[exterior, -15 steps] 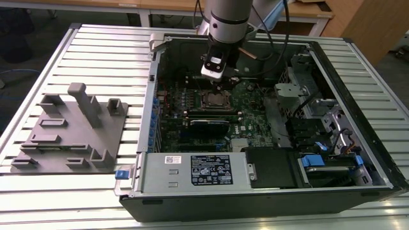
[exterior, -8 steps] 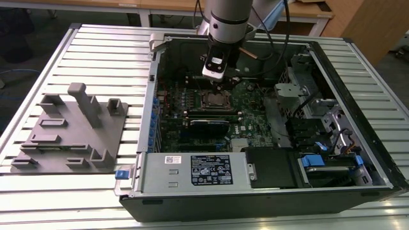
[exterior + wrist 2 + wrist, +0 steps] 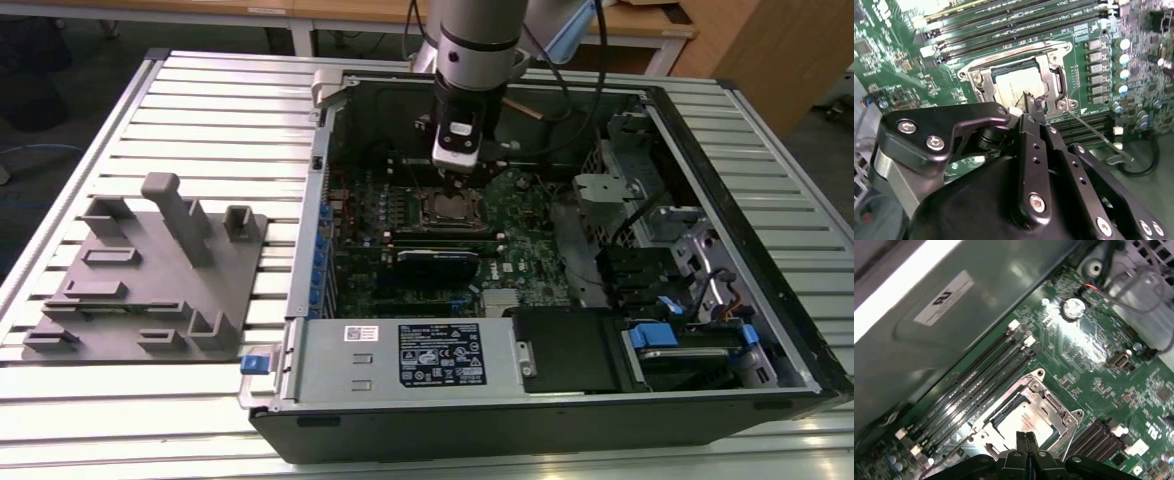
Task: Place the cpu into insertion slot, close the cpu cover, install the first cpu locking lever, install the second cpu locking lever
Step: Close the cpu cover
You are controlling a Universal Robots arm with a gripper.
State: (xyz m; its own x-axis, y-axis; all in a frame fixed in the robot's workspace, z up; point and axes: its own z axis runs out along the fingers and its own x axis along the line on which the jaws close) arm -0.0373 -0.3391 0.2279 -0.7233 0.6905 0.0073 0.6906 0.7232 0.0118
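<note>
The cpu (image 3: 1015, 86) lies flat in the insertion slot (image 3: 447, 210) on the green motherboard, its silvery top showing through the window of the cpu cover (image 3: 1046, 61). That cover lies down over the chip. One thin wire lever (image 3: 1093, 131) sticks out from the socket's corner, unlatched, ending in a bent handle. Another lever (image 3: 1019, 51) runs flat along the socket's edge. My gripper (image 3: 1032, 102) is shut with nothing held, its tips just above the cover's edge. In the first wrist view my gripper (image 3: 1026, 439) hovers over the cpu (image 3: 1026, 419).
The open computer case (image 3: 747, 170) walls in the board on all sides. Long black memory slots (image 3: 1004, 30) flank the socket, and a row of capacitors (image 3: 1121, 65) stands beside it. A grey fixture plate (image 3: 147, 270) sits on the slatted table at the exterior view's left.
</note>
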